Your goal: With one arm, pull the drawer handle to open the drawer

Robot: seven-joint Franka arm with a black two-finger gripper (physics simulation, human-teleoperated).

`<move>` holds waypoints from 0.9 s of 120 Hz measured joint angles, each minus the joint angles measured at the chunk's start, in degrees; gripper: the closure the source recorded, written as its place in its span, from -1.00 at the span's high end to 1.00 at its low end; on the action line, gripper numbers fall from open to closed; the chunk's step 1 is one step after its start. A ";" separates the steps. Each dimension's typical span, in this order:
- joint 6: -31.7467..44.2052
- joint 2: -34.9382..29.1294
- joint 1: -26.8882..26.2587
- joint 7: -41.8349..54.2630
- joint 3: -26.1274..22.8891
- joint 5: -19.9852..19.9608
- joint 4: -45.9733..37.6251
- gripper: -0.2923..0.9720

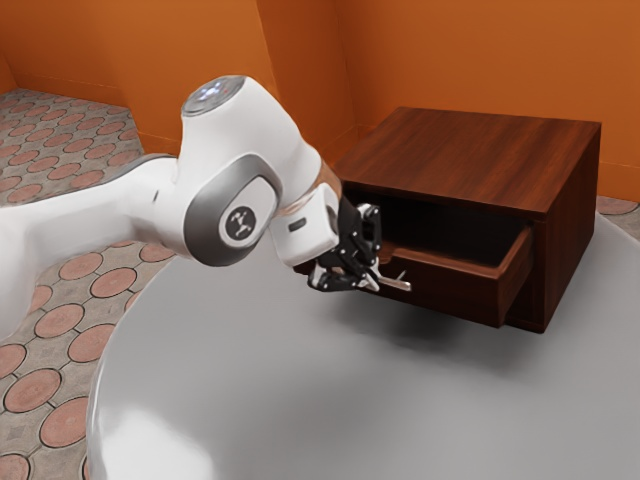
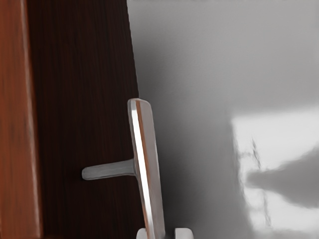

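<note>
Handle (image 2: pixel 145 169) closest to cam: steel bar on short post, standing off drawer (image 1: pixel 468 282) front. Gripper (image 1: pixel 362 279) clenched on that handle, black fingers either side of bar, just in front of cabinet (image 1: pixel 470 150). Bit of bar poking out past fingers. Can't tell if hold is centred on bar.

Drawer partway out of cabinet, dark gap above its front. Not fully open yet. Arm (image 1: pixel 235 200) reaching low toward cabinet from exterior view's left, elbow bulky & close over table (image 1: pixel 300 400). Table grey, smooth, under cabinet.

Risks from here, as judged:
- Slipping off bar. Cause: smooth metal, thin contact, pulling off-axis from cabinet & twisting bar betw. pads.
- Skewing drawer, jamming it in cabinet. Cause: off-centre force, or pull drifting sideways/down.
- Dragging whole cabinet across table. Cause: no visible fixing, slick top. Likely on binding or hitting end stop.
- Crowding own elbow while backing away from cabinet. Margin hard to judge.

Prob. safest: straight, slow pull square to cabinet front, firm grip.
</note>
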 joint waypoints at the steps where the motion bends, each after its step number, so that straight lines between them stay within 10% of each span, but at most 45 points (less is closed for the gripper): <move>1: 0.13 -0.13 -0.07 -0.04 0.02 0.04 -0.26 -0.68; 108: 4.41 -13.13 -5.12 -5.71 2.25 5.70 -15.40 -0.62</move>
